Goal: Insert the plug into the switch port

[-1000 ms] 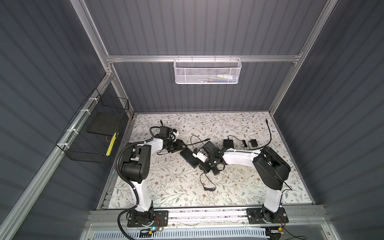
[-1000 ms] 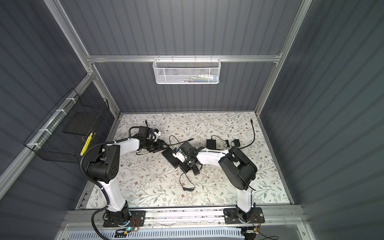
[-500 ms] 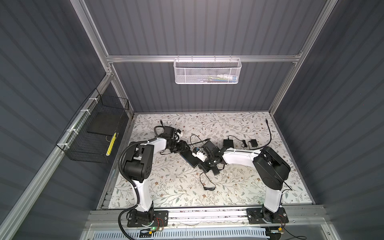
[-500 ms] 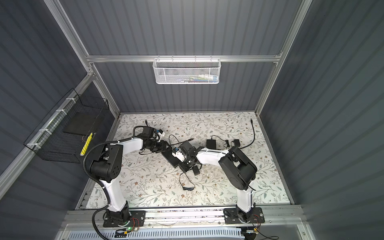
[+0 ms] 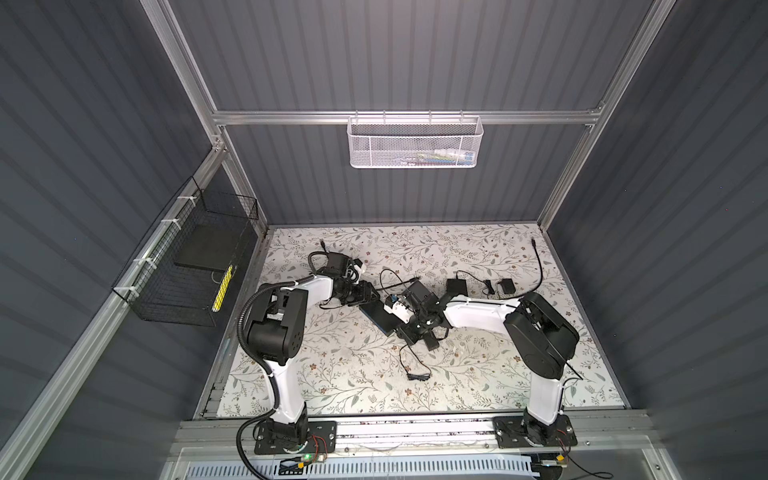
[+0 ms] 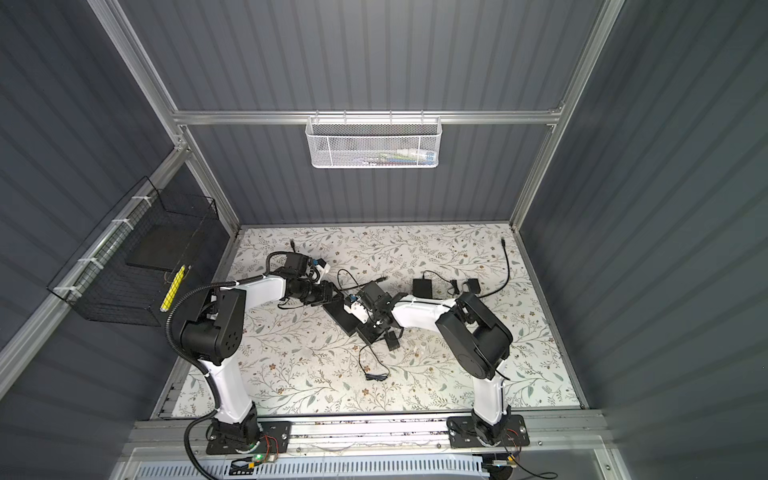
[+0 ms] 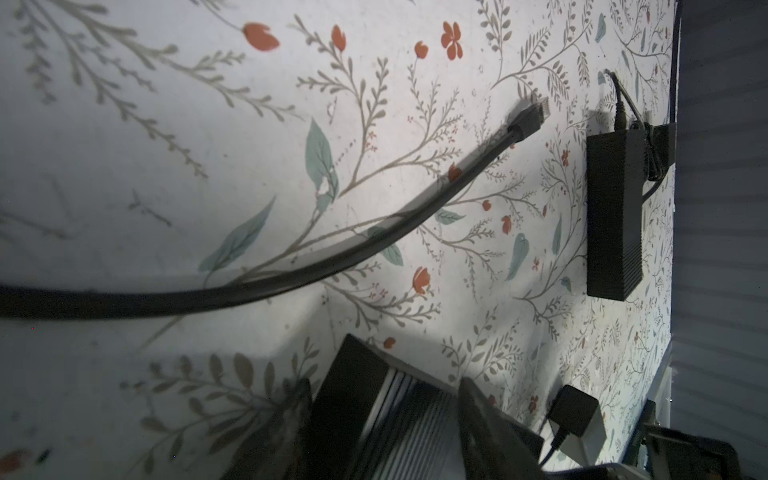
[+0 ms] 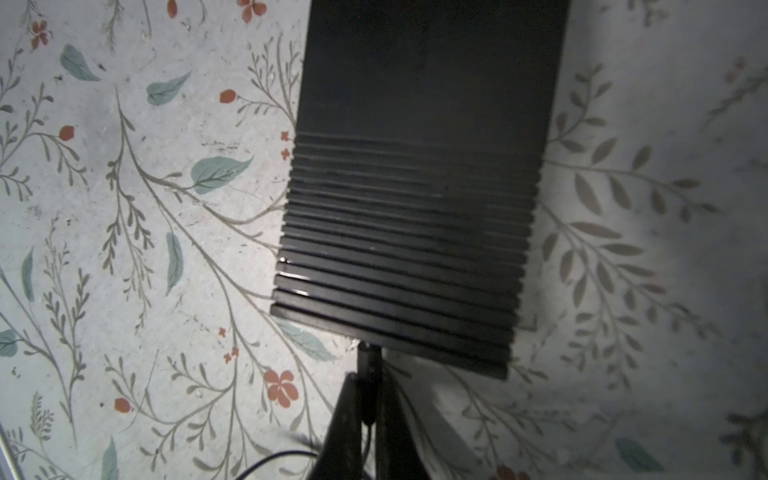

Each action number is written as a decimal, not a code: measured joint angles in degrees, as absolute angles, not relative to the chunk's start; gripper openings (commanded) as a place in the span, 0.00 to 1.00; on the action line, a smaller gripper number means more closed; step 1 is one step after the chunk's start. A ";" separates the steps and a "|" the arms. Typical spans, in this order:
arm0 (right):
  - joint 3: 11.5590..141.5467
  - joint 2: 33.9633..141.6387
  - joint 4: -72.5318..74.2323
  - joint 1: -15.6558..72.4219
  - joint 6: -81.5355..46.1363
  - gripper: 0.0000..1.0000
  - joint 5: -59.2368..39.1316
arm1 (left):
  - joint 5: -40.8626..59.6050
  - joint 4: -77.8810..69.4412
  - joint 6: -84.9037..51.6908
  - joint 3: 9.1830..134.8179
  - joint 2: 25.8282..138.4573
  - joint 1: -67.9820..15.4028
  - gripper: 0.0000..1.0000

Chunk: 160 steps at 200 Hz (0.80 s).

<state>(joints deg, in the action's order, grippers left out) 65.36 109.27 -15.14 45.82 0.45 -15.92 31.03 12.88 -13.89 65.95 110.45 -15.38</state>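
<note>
Low in the right wrist view, your right gripper (image 8: pixel 368 399) clamps the small black plug (image 8: pixel 370 363) at the edge of the black ribbed switch box (image 8: pixel 415 187). Your left gripper (image 7: pixel 386 399) straddles that box, jaws apart. This seems the insertion step: push straight.

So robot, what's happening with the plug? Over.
Left gripper open astride switch. Right gripper shut on plug, tip at switch edge. Loose cable lies aside.

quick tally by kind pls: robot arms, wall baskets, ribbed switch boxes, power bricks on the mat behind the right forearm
white-and-black robot arms: 2 (left arm, right arm)
wall baskets: 2 (white mesh basket, black wire basket)
black ribbed switch box: 1
black power bricks: 2 (larger brick, smaller brick)
total: 7
</note>
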 measured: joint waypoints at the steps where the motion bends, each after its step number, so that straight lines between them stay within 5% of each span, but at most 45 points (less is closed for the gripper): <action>1: 65.36 109.27 -15.14 45.82 0.43 0.00 -15.92 | 31.03 12.88 -13.91 65.95 110.45 -15.40 0.56; 160: 68.29 109.97 -21.21 45.95 -1.06 0.00 -14.50 | 29.36 7.64 -13.96 60.20 107.22 -16.53 0.54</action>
<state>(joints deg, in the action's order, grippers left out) 68.29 109.97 -21.21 45.95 -1.06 -14.50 29.36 7.64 -13.96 60.20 107.22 -16.53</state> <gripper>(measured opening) 0.078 0.543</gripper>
